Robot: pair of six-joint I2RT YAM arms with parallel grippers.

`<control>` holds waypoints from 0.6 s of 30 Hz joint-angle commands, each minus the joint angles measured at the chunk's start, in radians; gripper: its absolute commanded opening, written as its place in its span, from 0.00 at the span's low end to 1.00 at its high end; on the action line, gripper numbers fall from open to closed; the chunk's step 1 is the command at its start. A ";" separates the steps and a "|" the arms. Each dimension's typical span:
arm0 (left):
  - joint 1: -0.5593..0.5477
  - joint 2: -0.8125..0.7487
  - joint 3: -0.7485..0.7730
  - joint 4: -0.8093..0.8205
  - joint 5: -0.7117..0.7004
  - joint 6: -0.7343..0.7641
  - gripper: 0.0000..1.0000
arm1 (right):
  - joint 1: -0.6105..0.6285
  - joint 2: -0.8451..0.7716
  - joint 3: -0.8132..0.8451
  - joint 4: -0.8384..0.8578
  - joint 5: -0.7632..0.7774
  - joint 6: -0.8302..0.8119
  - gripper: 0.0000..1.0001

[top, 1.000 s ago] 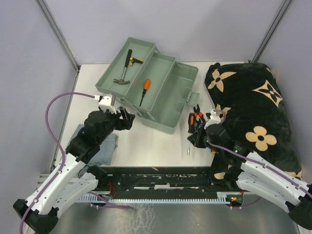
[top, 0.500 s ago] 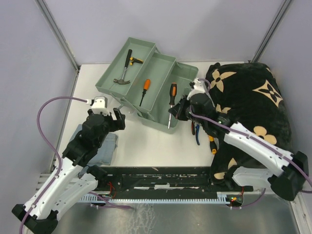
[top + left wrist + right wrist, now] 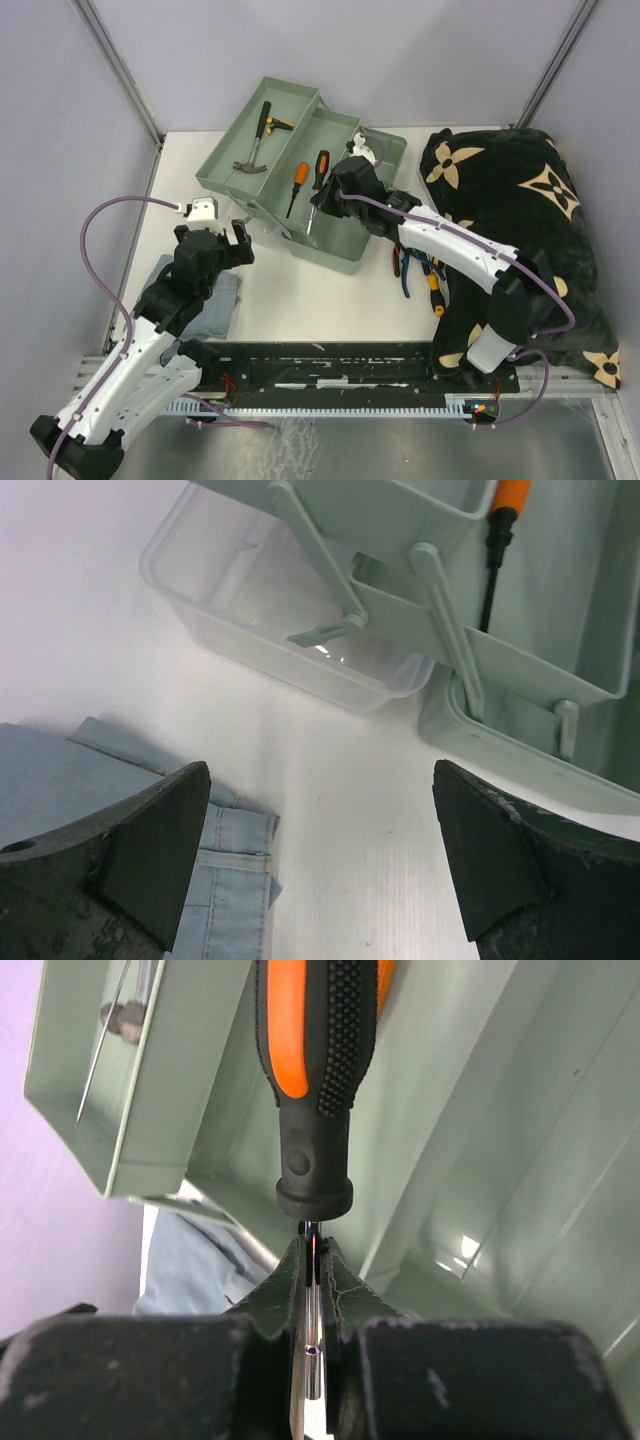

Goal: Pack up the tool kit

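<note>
The left gripper (image 3: 236, 243) (image 3: 320, 860) has its jaws wide and empty. It hangs just off the toolbox's (image 3: 335, 258) near-left corner, above the edge of the cloth (image 3: 222, 300) (image 3: 50, 780). The right gripper (image 3: 320, 200) (image 3: 312, 1255) is pinched on the metal shaft of a screwdriver (image 3: 320, 165) (image 3: 318, 1070), held over the toolbox's middle tray (image 3: 338, 130).

A second screwdriver (image 3: 299, 178) (image 3: 497, 530) lies in that tray. The hammer (image 3: 258, 135) lies in the top tray (image 3: 285, 100), the toolbox's far-left compartment.

Only the left wrist view shows a clear tray (image 3: 260, 630) under the toolbox's fold-out arms. Only the right wrist view shows the grip itself, just below the handle; from above the gripper body covers it.

The pliers (image 3: 408, 272) lie just right of the toolbox, partly hidden under the right arm, with the blanket (image 3: 520, 215) beyond. A small yellow-and-black item beside the hammer is too small to name.
</note>
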 commanded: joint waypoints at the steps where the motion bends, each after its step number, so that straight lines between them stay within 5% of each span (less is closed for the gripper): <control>1: 0.084 0.029 0.022 0.010 0.058 -0.046 0.98 | -0.003 0.044 0.142 0.017 0.078 0.053 0.02; 6: 0.172 0.036 0.016 0.025 0.117 -0.046 0.98 | -0.006 0.127 0.207 -0.016 0.155 0.086 0.02; 18: 0.173 0.041 0.014 0.017 0.105 -0.036 0.98 | -0.025 0.310 0.346 -0.101 0.191 0.122 0.04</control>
